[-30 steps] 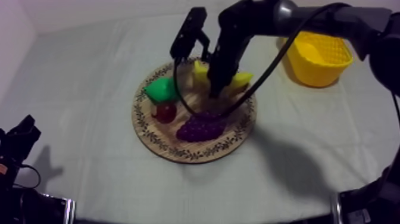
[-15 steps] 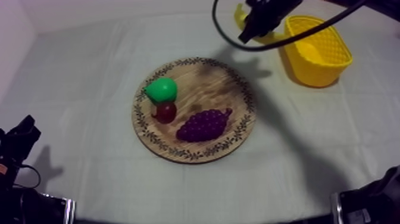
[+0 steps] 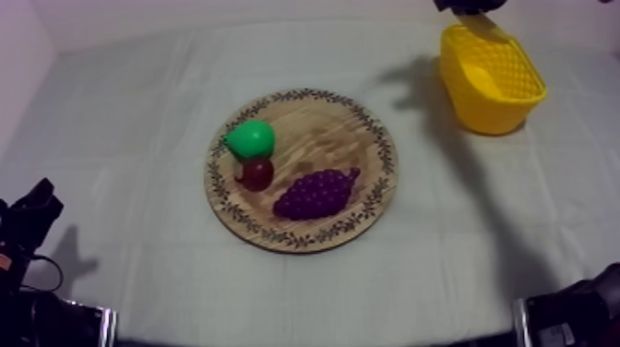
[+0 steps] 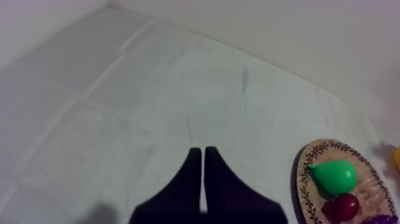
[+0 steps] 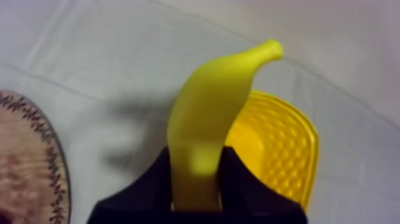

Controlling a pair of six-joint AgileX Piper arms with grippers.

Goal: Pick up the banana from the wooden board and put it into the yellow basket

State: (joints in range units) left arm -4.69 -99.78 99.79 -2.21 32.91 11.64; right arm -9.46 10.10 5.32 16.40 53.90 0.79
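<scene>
My right gripper [image 5: 196, 156] is shut on the yellow banana [image 5: 209, 113] and holds it upright in the air, right beside the yellow basket [image 5: 280, 140]. In the top view the right arm [image 3: 466, 5] reaches in at the far edge, just above the basket [image 3: 489, 78]. The round wooden board [image 3: 323, 138] lies mid-table and carries a green pear [image 3: 250, 139], a small red fruit [image 3: 256, 173] and purple grapes [image 3: 316, 192]. My left gripper [image 4: 202, 152] is shut on nothing and rests low at the left over the bare cloth, short of the board [image 4: 305, 179].
The basket stands at the far right of the table, well apart from the board. The arm's shadow falls on the cloth between them. The left wrist view takes in the pear [image 4: 334, 176] and the red fruit [image 4: 342, 207] at the board's near side.
The right arm lifted the banana off the board and carried it up and right to the basket. The left arm and the other fruit stayed put.
</scene>
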